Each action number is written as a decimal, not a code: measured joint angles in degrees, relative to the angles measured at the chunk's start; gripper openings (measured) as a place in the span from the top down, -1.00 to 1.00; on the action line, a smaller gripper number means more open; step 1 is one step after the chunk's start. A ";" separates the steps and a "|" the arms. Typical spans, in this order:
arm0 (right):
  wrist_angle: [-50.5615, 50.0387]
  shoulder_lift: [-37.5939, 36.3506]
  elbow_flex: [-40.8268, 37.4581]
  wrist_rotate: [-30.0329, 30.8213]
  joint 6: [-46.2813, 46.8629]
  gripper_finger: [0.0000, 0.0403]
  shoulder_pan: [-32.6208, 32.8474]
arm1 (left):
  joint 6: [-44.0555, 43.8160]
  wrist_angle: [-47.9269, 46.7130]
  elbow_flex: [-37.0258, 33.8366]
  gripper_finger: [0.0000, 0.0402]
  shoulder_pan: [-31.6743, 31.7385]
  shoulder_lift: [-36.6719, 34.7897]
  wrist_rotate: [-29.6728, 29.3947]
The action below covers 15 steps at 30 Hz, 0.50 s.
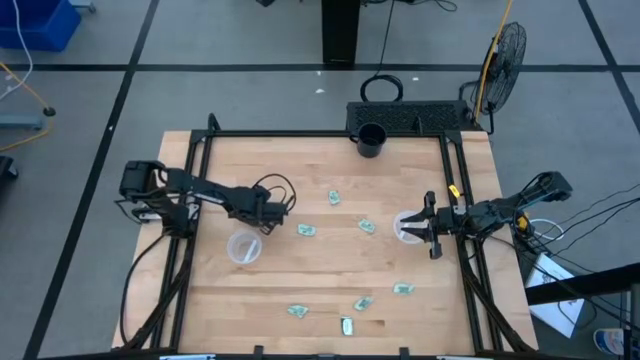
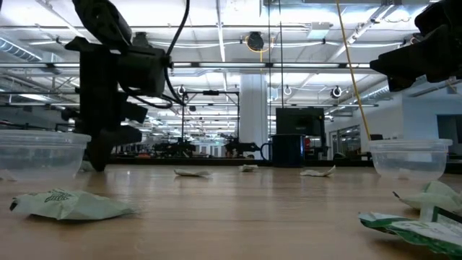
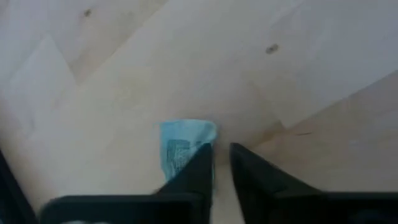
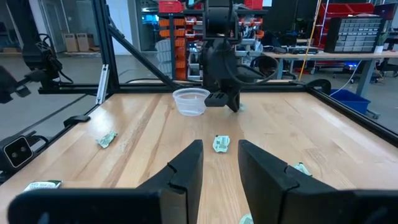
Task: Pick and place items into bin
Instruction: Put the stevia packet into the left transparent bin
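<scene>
Items (image 1: 307, 230) are lying scattered on the table (image 1: 330, 280) as the left gripper (image 1: 272, 212), fingers nearly closed and empty, is hovering by one, the right gripper (image 1: 430, 226) waiting narrowly parted.

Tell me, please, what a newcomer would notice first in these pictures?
Probably the small pale green crinkled packets scattered over the light wooden table, mostly toward its middle and near edge. Next, two clear plastic cups: one by the left gripper, one under the open right gripper. A black mug stands at the far edge.
</scene>
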 joint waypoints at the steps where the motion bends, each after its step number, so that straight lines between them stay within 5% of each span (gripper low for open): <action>1: -0.01 0.01 0.00 0.02 0.00 0.53 0.00 | -0.04 -0.03 -0.06 0.90 0.18 -0.36 0.16; 7: 0.01 0.04 0.00 0.02 0.12 0.53 0.02 | -0.52 -3.62 1.93 0.98 0.18 -4.01 1.36; 15: 0.01 0.14 0.02 0.00 0.20 0.53 0.00 | 0.83 -15.24 13.60 0.99 -4.27 -8.38 -0.23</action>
